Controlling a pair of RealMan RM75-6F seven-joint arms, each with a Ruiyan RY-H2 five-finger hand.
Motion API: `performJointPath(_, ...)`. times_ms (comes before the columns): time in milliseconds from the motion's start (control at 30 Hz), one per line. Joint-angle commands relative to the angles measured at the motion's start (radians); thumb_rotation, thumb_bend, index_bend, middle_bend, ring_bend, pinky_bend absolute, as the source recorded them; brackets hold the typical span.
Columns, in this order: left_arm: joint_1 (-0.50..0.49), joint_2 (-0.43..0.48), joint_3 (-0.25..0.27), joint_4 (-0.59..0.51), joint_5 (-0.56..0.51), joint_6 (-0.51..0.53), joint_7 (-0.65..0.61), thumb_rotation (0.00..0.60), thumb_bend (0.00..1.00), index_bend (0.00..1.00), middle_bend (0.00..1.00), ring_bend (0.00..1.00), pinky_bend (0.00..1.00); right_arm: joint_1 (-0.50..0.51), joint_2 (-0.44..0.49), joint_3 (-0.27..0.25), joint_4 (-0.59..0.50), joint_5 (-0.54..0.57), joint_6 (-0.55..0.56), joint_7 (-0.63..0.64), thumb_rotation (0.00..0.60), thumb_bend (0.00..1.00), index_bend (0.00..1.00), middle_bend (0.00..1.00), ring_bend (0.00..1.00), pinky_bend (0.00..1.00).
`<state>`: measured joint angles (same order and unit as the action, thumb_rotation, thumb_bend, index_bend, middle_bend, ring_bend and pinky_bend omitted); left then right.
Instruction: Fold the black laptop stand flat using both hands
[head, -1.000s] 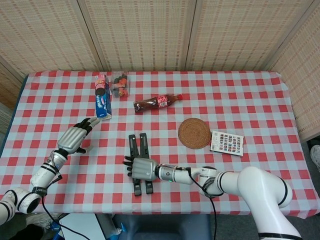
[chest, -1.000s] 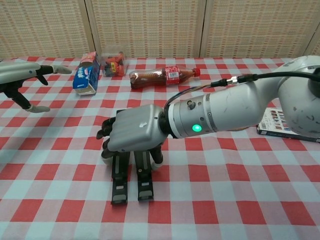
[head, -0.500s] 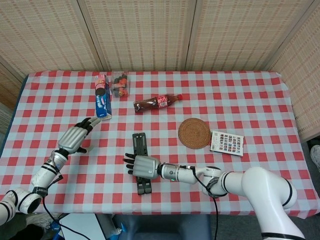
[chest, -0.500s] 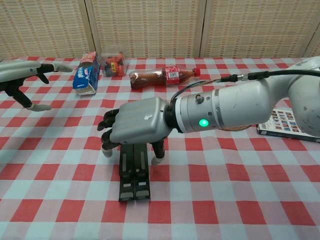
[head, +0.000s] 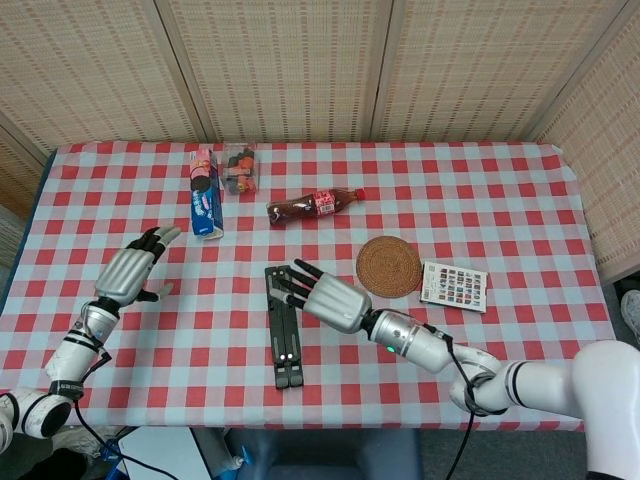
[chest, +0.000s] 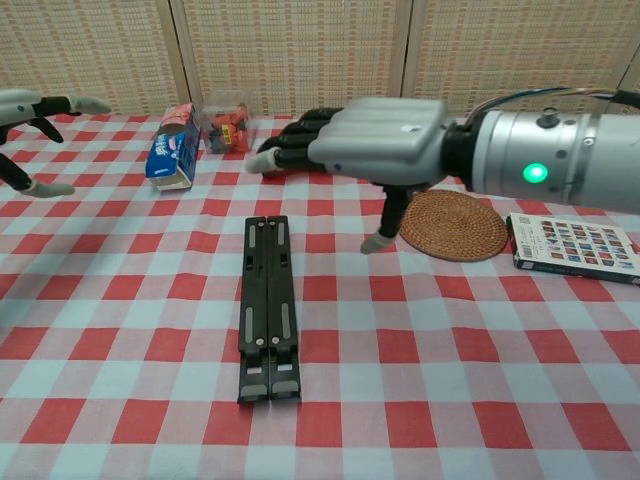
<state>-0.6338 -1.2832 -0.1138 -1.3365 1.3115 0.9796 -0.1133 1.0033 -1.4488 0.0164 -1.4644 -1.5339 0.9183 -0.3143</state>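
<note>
The black laptop stand (head: 283, 325) (chest: 268, 307) lies flat on the checked cloth, its two bars side by side and closed together. My right hand (head: 325, 295) (chest: 368, 150) hovers above and to the right of it, fingers spread, holding nothing and clear of the stand. Far to the left, my left hand (head: 128, 274) (chest: 28, 108) is raised over the cloth with its fingers apart and nothing in it.
A blue biscuit pack (head: 204, 192) and a clear snack box (head: 238, 170) stand at the back left. A cola bottle (head: 314, 205) lies on its side behind the stand. A round woven coaster (head: 389, 266) and a card box (head: 454, 286) sit to the right.
My right hand lifted off the stand and moved up and right, opening its fingers. The stand's two bars went from splayed to closed together. My left hand drew back further left.
</note>
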Motion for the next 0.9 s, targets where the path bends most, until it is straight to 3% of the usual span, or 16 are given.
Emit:
performJointPath(33, 0.036, 0.040, -0.012, -0.045, -0.038, 0.039, 0.043, 0.600, 0.28, 0.00, 0.00, 0.00, 0.20, -0.126, 0.096, -0.016, -0.091, 0.066, 0.126, -0.049, 0.600, 0.11, 0.03, 0.13, 0.00, 0.01)
performJointPath(167, 0.084, 0.083, -0.008, -0.083, -0.067, 0.088, 0.083, 0.600, 0.28, 0.00, 0.00, 0.00, 0.20, -0.249, 0.167, -0.030, -0.150, 0.108, 0.259, -0.059, 0.600, 0.16, 0.14, 0.22, 0.08, 0.14)
performJointPath(333, 0.162, 0.135, 0.001, -0.144, -0.075, 0.181, 0.091, 0.600, 0.28, 0.00, 0.00, 0.00, 0.20, -0.390, 0.253, -0.048, -0.219, 0.151, 0.393, -0.032, 0.600, 0.16, 0.21, 0.29, 0.14, 0.23)
performJointPath(667, 0.336, 0.182, 0.040, -0.229, 0.004, 0.447, 0.140, 0.600, 0.28, 0.03, 0.00, 0.00, 0.20, -0.628, 0.404, -0.096, -0.271, 0.141, 0.597, 0.075, 0.600, 0.16, 0.22, 0.27, 0.16, 0.24)
performJointPath(900, 0.418, 0.208, 0.068, -0.284, 0.039, 0.534, 0.166, 0.600, 0.28, 0.03, 0.00, 0.00, 0.20, -0.745, 0.429, -0.107, -0.263, 0.126, 0.681, 0.124, 0.600, 0.16, 0.22, 0.25, 0.16, 0.24)
